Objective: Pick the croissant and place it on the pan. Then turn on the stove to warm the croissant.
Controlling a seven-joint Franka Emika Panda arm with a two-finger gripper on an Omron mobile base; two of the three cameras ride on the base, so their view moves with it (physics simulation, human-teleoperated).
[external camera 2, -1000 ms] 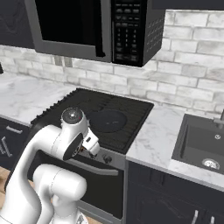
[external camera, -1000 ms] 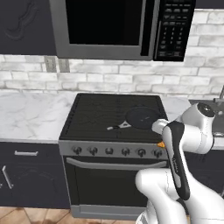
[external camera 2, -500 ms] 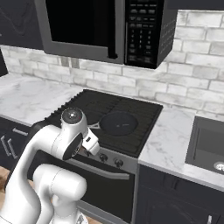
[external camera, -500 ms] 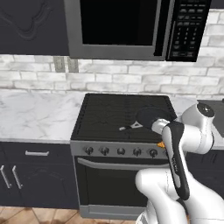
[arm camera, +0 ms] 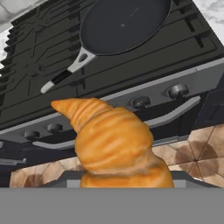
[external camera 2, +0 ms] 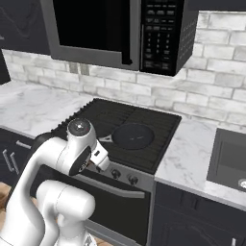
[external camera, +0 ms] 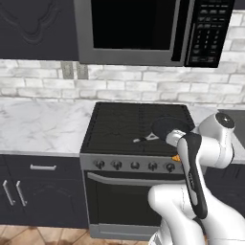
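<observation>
The croissant (arm camera: 113, 140), golden-orange and ridged, sits in my gripper (arm camera: 124, 177), which is shut on it; the pastry hides the fingertips. In the left base view a sliver of the croissant (external camera: 176, 158) peeks out beside my forearm, level with the stove's front panel. The pan (arm camera: 124, 24) is round, black and bare, with a silver-grey handle pointing toward the stove's front left. It rests on the right-hand grates of the stove (external camera: 119, 119). The pan (external camera: 170, 128) is just beyond my hand, and the pan (external camera 2: 133, 135) lies right of my elbow. The croissant hangs in front of and slightly above the stove's knob row.
A row of dark knobs (external camera: 135, 165) runs along the silver panel above the oven door handle (arm camera: 175, 114). A microwave (external camera: 143, 28) hangs over the stove. Marble counter (external camera: 38, 129) lies to the left, and a sink (external camera 2: 233, 158) to the right.
The whole picture has shifted as the base drove: the stove now looks further to the right. The croissant stays in my gripper, and the arm's pose looks the same.
</observation>
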